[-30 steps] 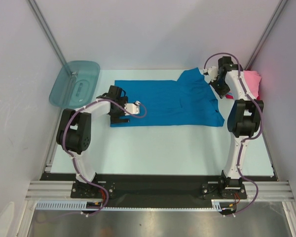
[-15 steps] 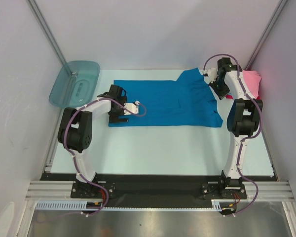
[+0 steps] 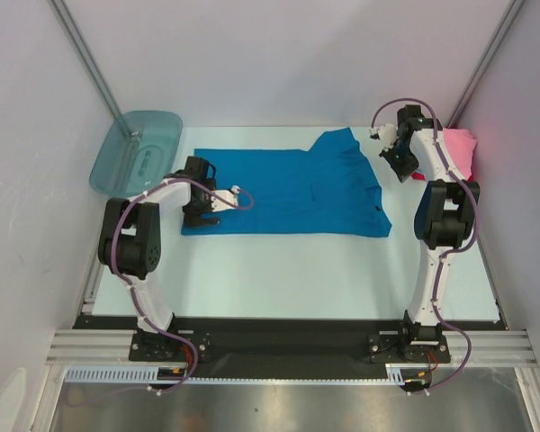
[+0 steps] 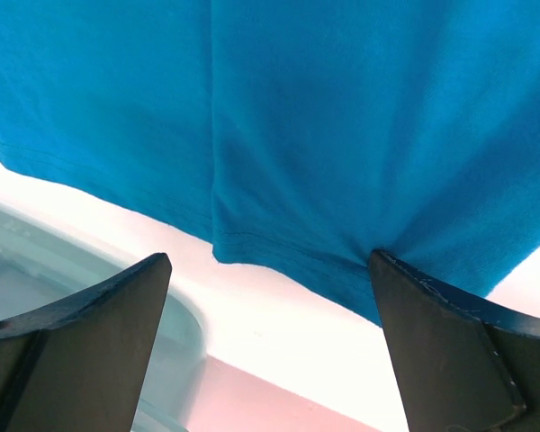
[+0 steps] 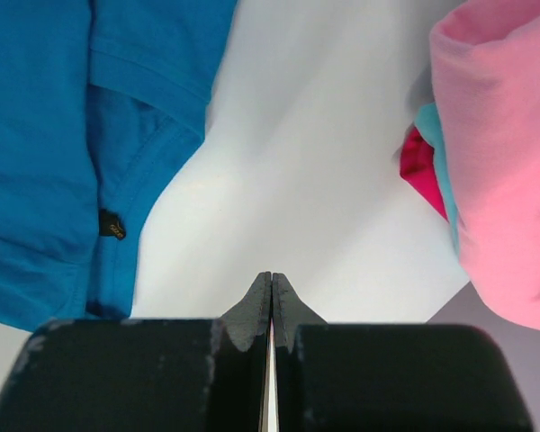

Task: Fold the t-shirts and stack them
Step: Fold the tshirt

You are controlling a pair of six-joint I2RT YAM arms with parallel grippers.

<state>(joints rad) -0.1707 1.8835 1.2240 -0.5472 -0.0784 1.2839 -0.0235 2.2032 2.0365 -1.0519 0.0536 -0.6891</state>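
Left pincer (image 4: 268,259) on flat blue t-shirt (image 3: 279,193)

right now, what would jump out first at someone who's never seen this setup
The bright blue t-shirt spread across the middle of the table catches the eye first. The left gripper sits open at its left hem. The right gripper is shut over bare tabletop between that shirt and the pink t-shirt bundled at the far right edge. A translucent teal tub sits at the far left corner.
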